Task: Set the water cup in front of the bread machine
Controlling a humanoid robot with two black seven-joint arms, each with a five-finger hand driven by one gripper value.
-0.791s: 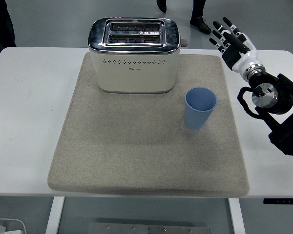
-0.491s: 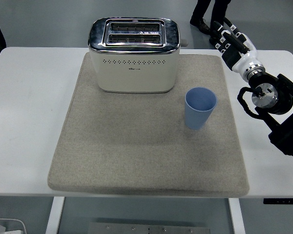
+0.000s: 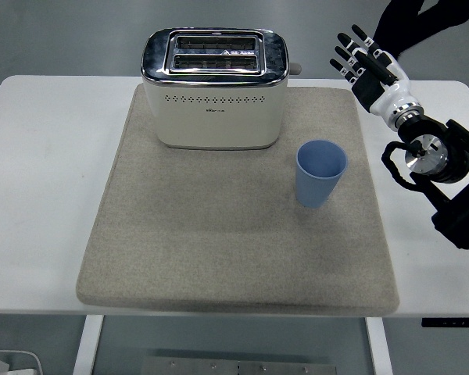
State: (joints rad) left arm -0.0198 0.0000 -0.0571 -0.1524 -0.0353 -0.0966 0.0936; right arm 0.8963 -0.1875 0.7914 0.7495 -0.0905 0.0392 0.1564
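Note:
A light blue cup (image 3: 321, 173) stands upright on the grey mat (image 3: 219, 242), to the right of and slightly nearer than the toaster (image 3: 214, 87), a cream body with a chrome top at the mat's far edge. My right hand (image 3: 361, 62) is raised over the table's far right, beyond and right of the cup, with fingers spread and nothing in them. It does not touch the cup. My left arm does not show.
The white table (image 3: 39, 195) surrounds the mat on all sides but the near one. A person's dark clothing (image 3: 410, 19) shows at the top right, behind my right hand. The right forearm (image 3: 442, 168) lies over the table's right side.
My right hand has shifted slightly left and its fingers are still spread. The person behind the table has moved to the right. The cup has not moved.

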